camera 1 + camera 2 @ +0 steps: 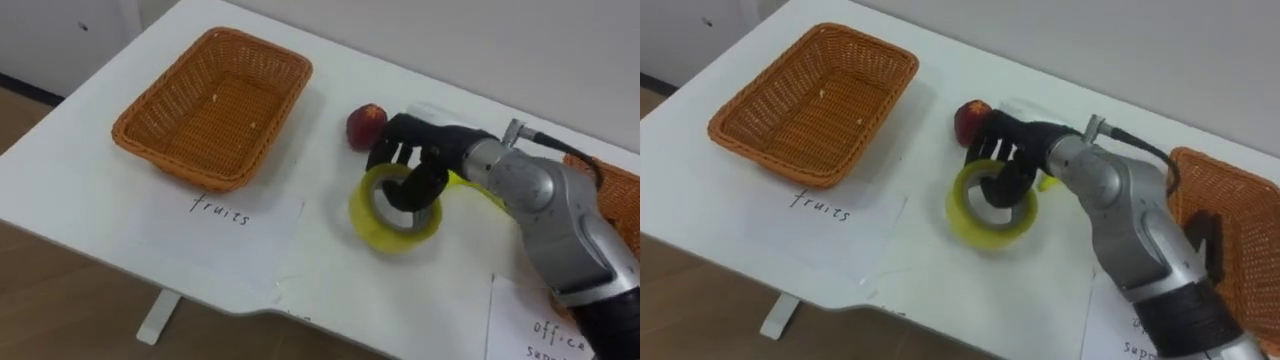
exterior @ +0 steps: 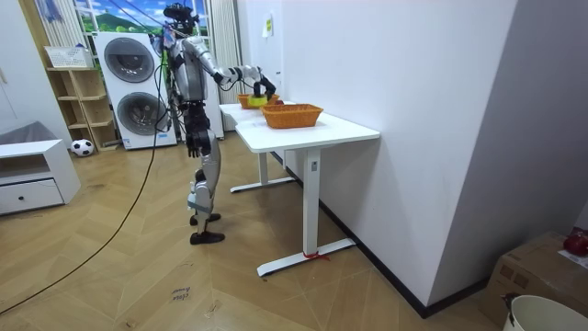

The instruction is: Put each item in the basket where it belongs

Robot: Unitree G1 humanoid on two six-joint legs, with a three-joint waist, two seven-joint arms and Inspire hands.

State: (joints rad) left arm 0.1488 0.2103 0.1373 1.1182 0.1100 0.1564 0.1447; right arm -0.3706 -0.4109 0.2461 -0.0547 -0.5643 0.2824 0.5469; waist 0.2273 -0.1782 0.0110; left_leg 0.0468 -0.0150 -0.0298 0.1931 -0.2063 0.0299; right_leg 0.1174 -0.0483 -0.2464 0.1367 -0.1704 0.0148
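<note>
- I see the right hand (image 1: 412, 140) holding the yellow tape roll (image 1: 395, 230), mid-table.
- Grip: the fingers are curled over the roll's far rim with the thumb dipped into the centre hole, so the rim is pinched between them.
- The roll is held just off the white table (image 1: 80, 190). I can't tell whether it is level or is tipped.
- The red fruit (image 1: 366, 124) is on the table just beyond the roll, right beside the fingers. I can't tell whether it touches them.
- The left wicker basket (image 1: 150, 150) is at the robot's left with nothing in it. A paper label sheet (image 1: 230, 225) lies in front of it.
- The right wicker basket (image 1: 1205, 165) is at the robot's right, partly behind the forearm. A second label sheet (image 1: 530, 320) lies near the table's front edge.
- In the room view the robot stands at the table's long side with its right arm stretched over the top.
- The left hand (image 2: 192, 142) hangs at its side. It is open.
</note>
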